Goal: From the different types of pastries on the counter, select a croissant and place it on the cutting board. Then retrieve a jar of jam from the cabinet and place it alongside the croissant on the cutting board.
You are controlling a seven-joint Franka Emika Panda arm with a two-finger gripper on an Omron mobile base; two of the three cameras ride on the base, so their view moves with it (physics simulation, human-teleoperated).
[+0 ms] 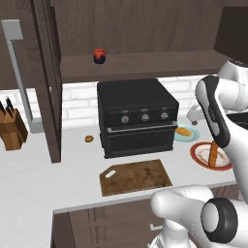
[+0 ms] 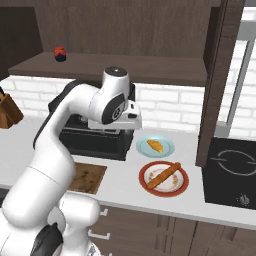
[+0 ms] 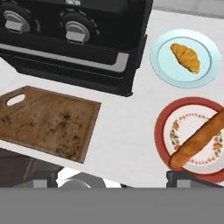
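Croissant (image 3: 185, 57) lying on a pale blue plate (image 3: 162, 47), on the counter (image 3: 127, 131) just right of the black oven box (image 3: 87, 39); nothing gripping it. Beside it, nearer the counter edge, a long stick pastry (image 3: 199, 139) on a red-rimmed plate (image 3: 162, 122), to be left alone. Cutting board (image 3: 48, 122) bare, in front of the oven, handle hole at its far left corner. Jar of jam (image 1: 99, 56) upright on the open cabinet (image 1: 145, 65) shelf above the oven.

First step in hand: reaching for the croissant, not yet grasped. Gripper (image 3: 116, 179) poised above the counter between board and plates, jaws probably spread wide and holding nothing, though only the fingertips peek in at the bottom of the hand view. Next: shift toward the blue plate, centre over the crescent, descend, close gently across its narrow width, then carry it to the board.
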